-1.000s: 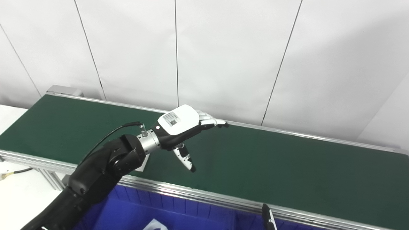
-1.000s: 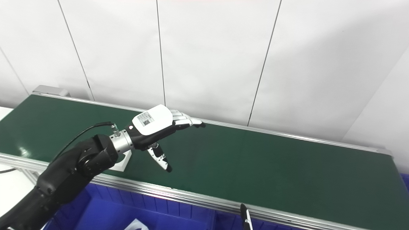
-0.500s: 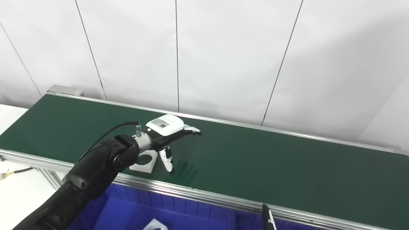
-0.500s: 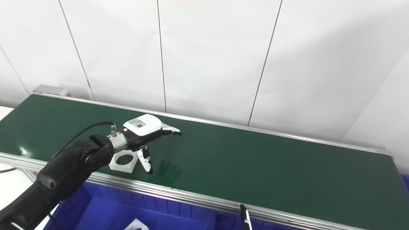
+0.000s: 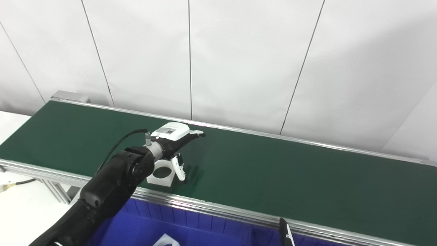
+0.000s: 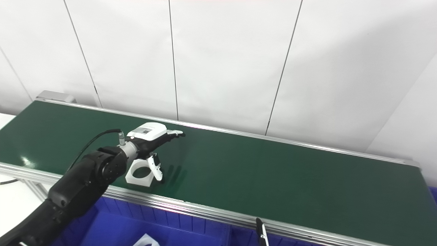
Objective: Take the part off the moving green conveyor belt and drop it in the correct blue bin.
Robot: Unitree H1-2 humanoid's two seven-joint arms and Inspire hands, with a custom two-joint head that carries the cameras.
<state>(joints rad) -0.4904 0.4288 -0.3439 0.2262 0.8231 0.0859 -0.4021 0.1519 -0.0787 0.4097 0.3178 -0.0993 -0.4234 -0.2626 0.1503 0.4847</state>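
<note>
A white square part [image 5: 160,175] with a round hole lies on the green conveyor belt [image 5: 273,177], close to its near rail. My left hand [image 5: 172,140] hovers low right over it, palm down, open with fingers stretched toward the far rail. Its thumb [image 5: 179,168] hangs down at the part's right side, touching or nearly touching it. The same part [image 6: 139,174] shows under the left hand [image 6: 150,135] in the right eye view. Of my right hand only a dark fingertip [image 5: 285,232] pokes up at the bottom edge.
Blue bins [image 5: 191,229] sit below the near rail [image 5: 222,210], and a white piece [image 5: 167,239] lies in the left one. A white wall stands just behind the belt's far rail [image 5: 307,141]. A white table [image 5: 13,201] is at the left.
My left hand has dropped from well above the belt to just over the part and drawn back left. The part has ridden rightward out from under my forearm to beneath the hand.
</note>
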